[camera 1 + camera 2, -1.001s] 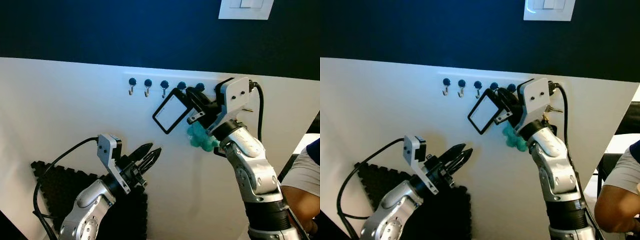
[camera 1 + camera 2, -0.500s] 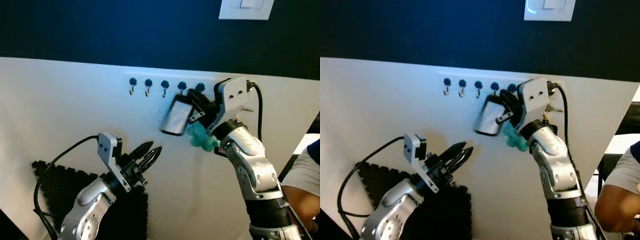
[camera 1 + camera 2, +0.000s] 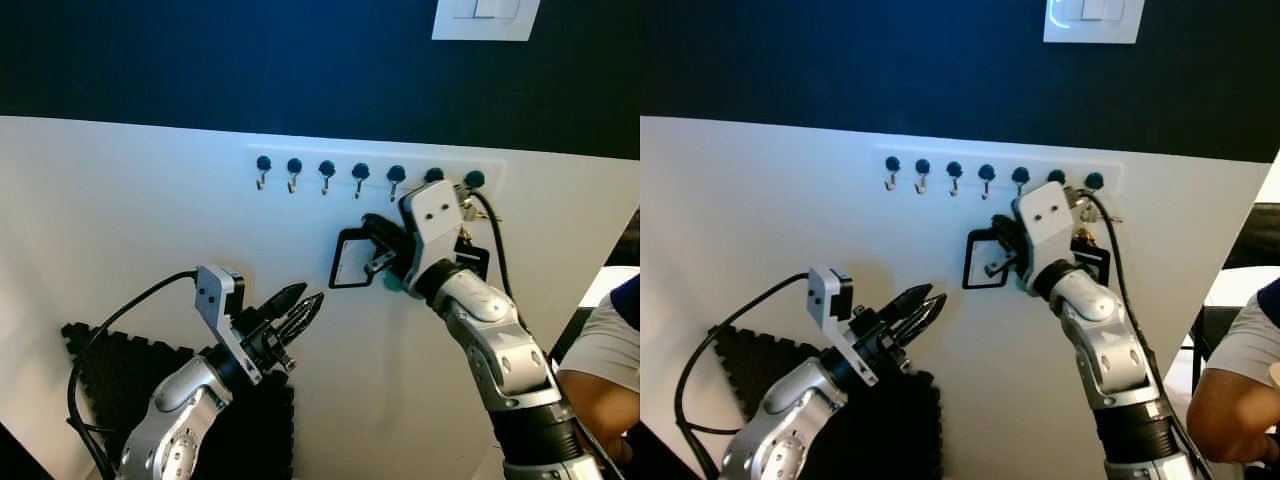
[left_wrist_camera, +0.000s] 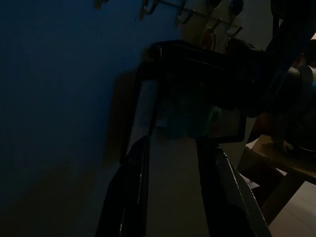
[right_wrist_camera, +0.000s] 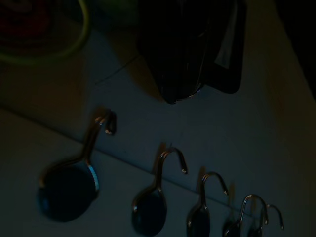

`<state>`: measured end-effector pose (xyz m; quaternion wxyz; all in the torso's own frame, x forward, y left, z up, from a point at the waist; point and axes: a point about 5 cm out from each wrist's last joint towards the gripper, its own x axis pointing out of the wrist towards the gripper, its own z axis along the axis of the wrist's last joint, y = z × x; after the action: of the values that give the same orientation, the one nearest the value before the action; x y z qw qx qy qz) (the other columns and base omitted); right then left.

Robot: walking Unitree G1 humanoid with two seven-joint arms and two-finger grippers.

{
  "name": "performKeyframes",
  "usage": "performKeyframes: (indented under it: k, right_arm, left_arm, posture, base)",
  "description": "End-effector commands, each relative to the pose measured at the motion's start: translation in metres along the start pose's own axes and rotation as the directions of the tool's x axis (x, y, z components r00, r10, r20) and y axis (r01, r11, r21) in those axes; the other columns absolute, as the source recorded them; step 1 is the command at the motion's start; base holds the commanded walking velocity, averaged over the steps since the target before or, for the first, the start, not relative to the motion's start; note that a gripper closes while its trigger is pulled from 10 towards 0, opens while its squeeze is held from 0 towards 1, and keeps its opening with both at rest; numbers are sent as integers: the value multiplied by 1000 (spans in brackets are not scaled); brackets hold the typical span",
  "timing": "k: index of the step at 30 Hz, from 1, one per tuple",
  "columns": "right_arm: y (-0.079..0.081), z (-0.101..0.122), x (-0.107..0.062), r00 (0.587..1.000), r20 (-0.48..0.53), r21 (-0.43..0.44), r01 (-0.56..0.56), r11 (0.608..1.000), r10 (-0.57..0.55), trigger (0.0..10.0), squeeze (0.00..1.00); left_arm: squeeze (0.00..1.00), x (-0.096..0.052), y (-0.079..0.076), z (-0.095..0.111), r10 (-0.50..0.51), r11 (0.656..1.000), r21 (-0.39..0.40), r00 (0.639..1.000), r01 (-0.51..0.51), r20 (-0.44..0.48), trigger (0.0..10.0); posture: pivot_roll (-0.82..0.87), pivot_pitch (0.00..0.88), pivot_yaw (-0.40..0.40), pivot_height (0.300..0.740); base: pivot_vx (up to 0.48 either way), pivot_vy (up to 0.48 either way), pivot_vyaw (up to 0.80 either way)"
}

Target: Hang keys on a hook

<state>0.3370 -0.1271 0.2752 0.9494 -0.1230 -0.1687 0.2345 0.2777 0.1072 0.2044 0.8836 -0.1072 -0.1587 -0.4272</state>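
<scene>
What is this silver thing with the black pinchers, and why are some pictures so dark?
It is a robot with two silver arms. Each arm ends in a grasping tool with two black fingers. The two bright pictures come from cameras in its head, looking at a white wall with a row of hooks. The two dark pictures come from small cameras on its wrists, which sit in shade. The right tool is raised just under the hooks and holds a bunch of keys with a black card holder and a teal fluffy charm. The left tool waits lower down, holding nothing. A person's leg shows at the right edge.
</scene>
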Motion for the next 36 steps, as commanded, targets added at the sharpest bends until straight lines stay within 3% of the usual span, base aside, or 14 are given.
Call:
performKeyframes:
  k: [1,7,14,17,20,30,36]
  right_arm:
    - [5,-2,-1,999,-26,-13,-26,1000,26,10000,0]
    - [4,-1,-2,1000,-17,-17,-18,1000,17,10000,0]
    - [-4,25,-3,982,177,30,55,998,-60,10000,0]
    - [-8,28,-5,974,199,33,108,994,-113,10000,0]
    - [-10,27,-7,966,205,43,153,987,-159,10000,0]
    - [8,2,-18,978,152,89,133,987,-146,10000,0]
    - [13,4,-21,969,193,87,137,987,-152,10000,0]
  left_arm:
    - [0,-3,1,-4,-1,1000,0,1000,1,-29,10000]
    - [0,-3,2,-5,-1,1000,1,1000,1,-29,10000]
    - [0,-2,2,-3,4,1000,0,1000,-4,-20,10000]
    - [0,-2,2,-3,5,1000,0,1000,-5,-18,10000]
    - [0,-3,2,-3,4,1000,1,1000,-4,-21,10000]
    - [0,-4,2,-4,1,1000,0,1000,-1,-28,10000]
    - [0,-5,2,-4,2,1000,1,1000,-2,-29,10000]
  posture:
    - [35,71,29,740]
    - [34,72,30,740]
    - [42,74,27,740]
    - [40,73,27,740]
    - [40,73,26,740]
    - [40,76,25,740]
    - [37,77,28,740]
  base:
    - [0,0,0]
    - [0,0,0]
    - [0,0,0]
    - [0,0,0]
    - [0,0,0]
    - [0,0,0]
    - [0,0,0]
